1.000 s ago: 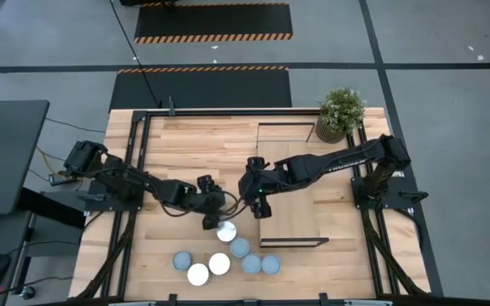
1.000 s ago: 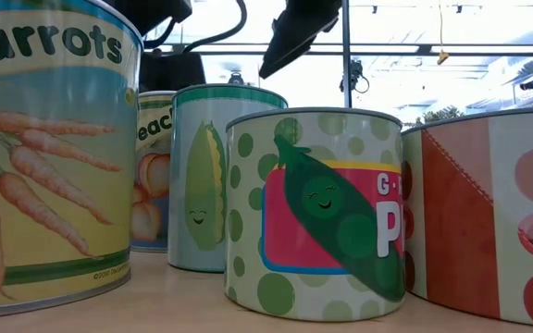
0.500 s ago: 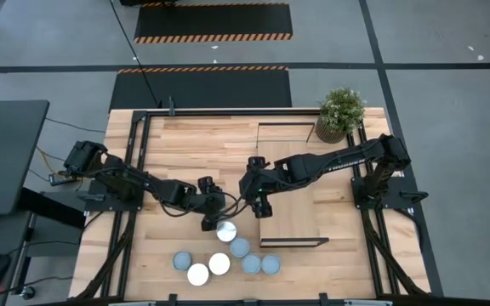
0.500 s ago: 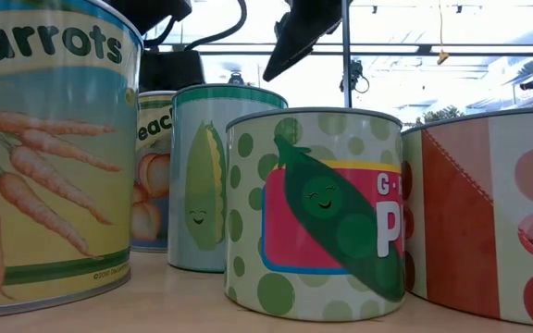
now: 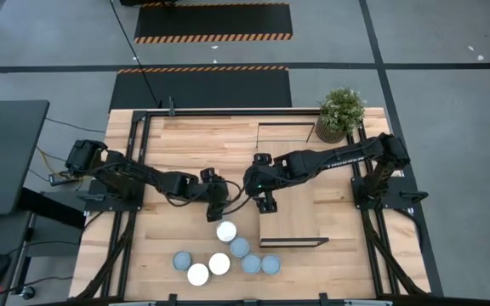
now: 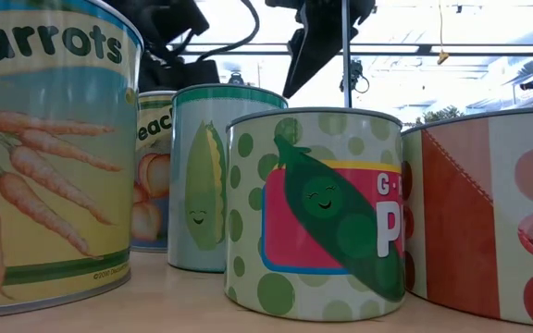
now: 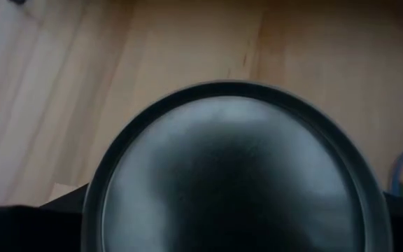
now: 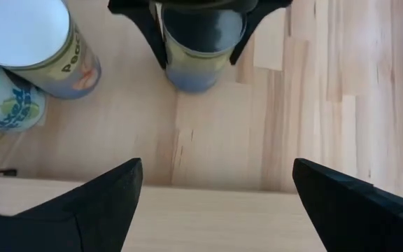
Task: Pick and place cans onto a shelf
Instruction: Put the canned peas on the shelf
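High view: left end effector (image 5: 219, 202) near table (image 5: 194, 144) middle, just above the can cluster, closed on a can hidden beneath it. Right end effector (image 5: 266, 200) close beside it, over the near-left edge of the shelf (image 5: 300, 212), holding nothing. Seven cans (image 5: 226, 231) standing loose on the table's front, in front of the shelf's left end: white-topped one nearest the left end effector, the others trailing toward the front edge. Plant (image 5: 340, 113) at the far right corner.

Low view: cans up close in a row, labelled carrots (image 6: 49, 148), peaches (image 6: 154, 176), corn (image 6: 220, 176), peas (image 6: 317, 213) and tomatoes (image 6: 489, 213). Dark arm parts (image 6: 317, 37) overhead; which arm is which, cannot tell.

Left wrist view: round grey can top (image 7: 236, 175) filling most of the frame, wood behind; fingers barely showing at the lower corners on either side of it.

Right wrist view: own fingers (image 8: 96, 199) spread wide, empty, above the shelf's pale edge. Farther off, left end effector (image 8: 198, 17) clamped on a can (image 8: 200, 59) with blue-grey lower side. Peach can (image 8: 37, 45) and another (image 8: 5, 105) beside it on the table.
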